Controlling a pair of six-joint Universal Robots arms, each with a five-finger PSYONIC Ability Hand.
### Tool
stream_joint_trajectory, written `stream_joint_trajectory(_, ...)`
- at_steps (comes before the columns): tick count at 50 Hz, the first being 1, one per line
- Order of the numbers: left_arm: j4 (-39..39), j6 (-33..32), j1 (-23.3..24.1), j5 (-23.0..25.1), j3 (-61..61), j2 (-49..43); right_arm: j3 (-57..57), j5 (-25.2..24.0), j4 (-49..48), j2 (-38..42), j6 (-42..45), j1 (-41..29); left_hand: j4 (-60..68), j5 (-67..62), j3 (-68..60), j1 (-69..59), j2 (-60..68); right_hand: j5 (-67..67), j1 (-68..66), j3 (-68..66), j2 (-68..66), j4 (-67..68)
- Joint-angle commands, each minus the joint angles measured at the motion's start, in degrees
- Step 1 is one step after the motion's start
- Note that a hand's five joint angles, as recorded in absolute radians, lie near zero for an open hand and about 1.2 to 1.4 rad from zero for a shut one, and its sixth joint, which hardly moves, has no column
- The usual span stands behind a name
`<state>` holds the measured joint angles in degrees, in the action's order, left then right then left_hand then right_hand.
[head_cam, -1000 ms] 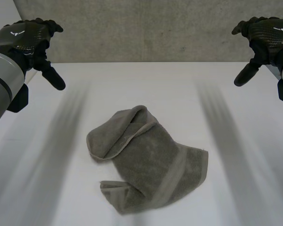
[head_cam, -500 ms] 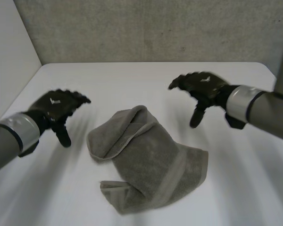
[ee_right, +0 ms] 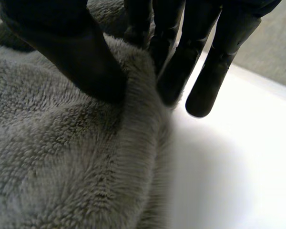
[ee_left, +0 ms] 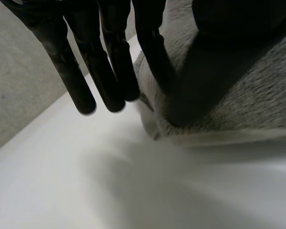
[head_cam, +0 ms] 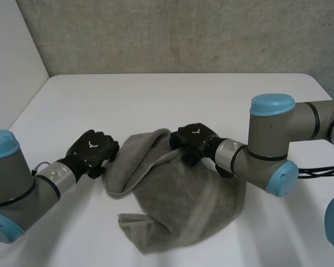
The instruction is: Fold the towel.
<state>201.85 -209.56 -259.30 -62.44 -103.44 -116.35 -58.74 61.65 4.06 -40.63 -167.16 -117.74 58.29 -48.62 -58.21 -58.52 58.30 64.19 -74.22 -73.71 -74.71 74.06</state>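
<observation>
White table [head_cam: 156,94] with a grey wall [head_cam: 172,33] behind it is the place of work. On it both hands are down at the towel [head_cam: 178,194].

Left hand [head_cam: 93,151] is at the towel's left edge, at the rolled fold. In its wrist view the thumb [ee_left: 219,57] presses on top of the cloth [ee_left: 257,95]. The nearest finger comes against the same rim from the outer side, so the rim is pinched between them. Its other fingers [ee_left: 83,86] hang straight, just above the bare table [ee_left: 109,181].

Right hand [head_cam: 193,140] is at the far edge of the towel, near the top of that fold. In its wrist view the thumb [ee_right: 81,57] sinks into the pile. The fingers [ee_right: 181,67] stand on the other side of a raised ridge of cloth [ee_right: 62,157], which is squeezed between them. The outermost finger is over the table [ee_right: 238,157], beside the cloth.

In the head view the towel lies crumpled in the middle of the table, nearer to its front. One part is turned over at the left, and a loose bunched corner is at the front. Both arms reach inward to it from the two sides.
</observation>
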Motion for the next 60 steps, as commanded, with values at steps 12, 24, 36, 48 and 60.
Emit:
stream_joint_trajectory(12, 5.48, 23.54, 6.97, -25.58, 38.54, 13.16, 31.66, 10.50, -11.79, -20.97, -6.94, 1.02, 21.71, -21.38, -21.79, -21.48, 21.70, 5.81, -5.78, -6.29, -5.29, 5.94)
stream_joint_trajectory(24, -6.12, 32.81, 8.37, -24.83, 34.54, 13.52, 25.88, 10.42, 10.16, -22.22, 4.70, -0.99, -11.24, 11.57, 11.16, 11.47, -11.24, 5.81, -5.78, -6.29, -5.29, 5.94)
stream_joint_trajectory(36, -8.67, 39.56, 16.62, -22.20, 20.30, 10.45, 27.62, 17.70, 12.19, -19.85, 16.34, -6.53, -45.89, 46.21, 45.80, 46.12, -45.89, 5.81, -5.78, -6.29, -5.29, 5.94)
stream_joint_trajectory(48, -8.84, 51.97, 18.65, -22.28, 19.60, 3.59, 26.40, 19.12, 17.38, -20.28, 16.34, -10.14, -46.23, 46.56, 46.15, 46.46, -46.23, 5.81, -5.78, -6.29, -5.29, 5.94)
stream_joint_trajectory(60, -7.97, 54.52, 19.80, -22.90, 20.30, -3.44, 18.75, 18.33, 17.82, -26.87, 16.52, -10.84, -43.54, 43.86, 43.45, 43.77, -43.54, 5.81, -5.78, -6.29, -5.29, 5.94)
